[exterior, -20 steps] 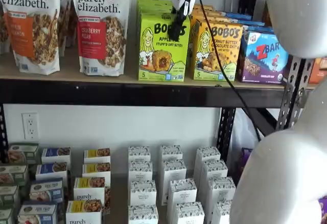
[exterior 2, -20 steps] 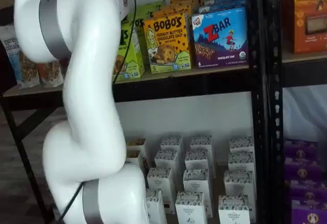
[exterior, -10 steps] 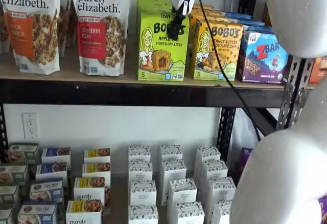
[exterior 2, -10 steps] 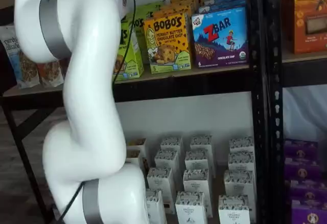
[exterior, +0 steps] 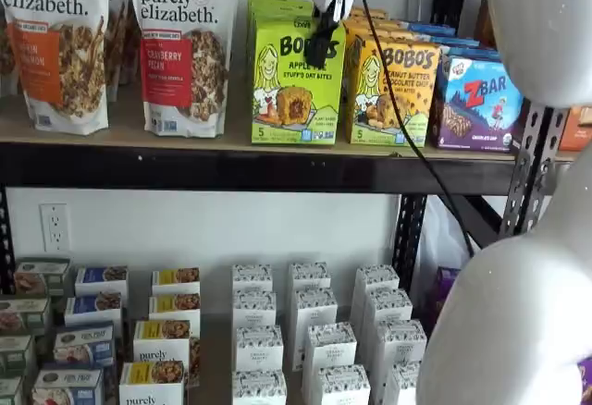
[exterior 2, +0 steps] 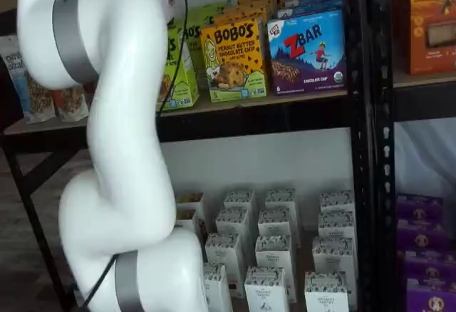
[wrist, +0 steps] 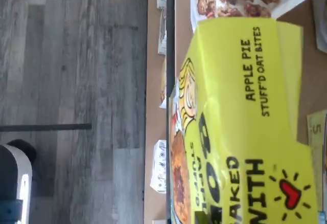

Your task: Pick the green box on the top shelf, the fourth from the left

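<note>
I see the gripper (exterior: 319, 49) clamped on the green box (exterior: 294, 91), which stands at the front of the top shelf (exterior: 129, 128), between a cranberry granola pouch (exterior: 181, 49) and the yellow-orange Bobo's box (exterior: 392, 91). I can't tell if the box has left the tan board. Small white cartons (exterior: 310, 331) fill the shelf below. My wrist view shows grey plank flooring (wrist: 71, 81).
</note>
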You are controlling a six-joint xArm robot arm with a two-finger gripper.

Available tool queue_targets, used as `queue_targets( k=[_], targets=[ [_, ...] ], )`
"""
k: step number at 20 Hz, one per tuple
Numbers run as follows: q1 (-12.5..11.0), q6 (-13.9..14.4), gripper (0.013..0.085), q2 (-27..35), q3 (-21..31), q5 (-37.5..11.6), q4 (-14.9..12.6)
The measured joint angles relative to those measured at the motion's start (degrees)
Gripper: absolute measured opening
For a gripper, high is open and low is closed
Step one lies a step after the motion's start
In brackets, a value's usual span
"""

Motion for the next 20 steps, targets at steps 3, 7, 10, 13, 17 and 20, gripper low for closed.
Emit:
queue_targets(
  k=[3, 7, 10, 13, 17, 20],
  targets=[
    [0.0, 0.1, 0.0210, -0.5, -0.2, 1.0, -0.1],
    [0.0, 0.3, 0.0210, -1.6, 0.0, 2.5, 0.3],
    [0.0, 0.5, 0.0210, -3.2, 0.8, 3.4, 0.8],
    [0.0, 0.7, 0.0210, -5.1, 2.2, 4.2, 0.9],
    [-0.5, 0.3, 0.0210, -8.4, 4.9, 4.9, 0.9],
    [-1.1, -0.4, 0.0210, -10.7, 6.9, 5.4, 0.4]
  ],
)
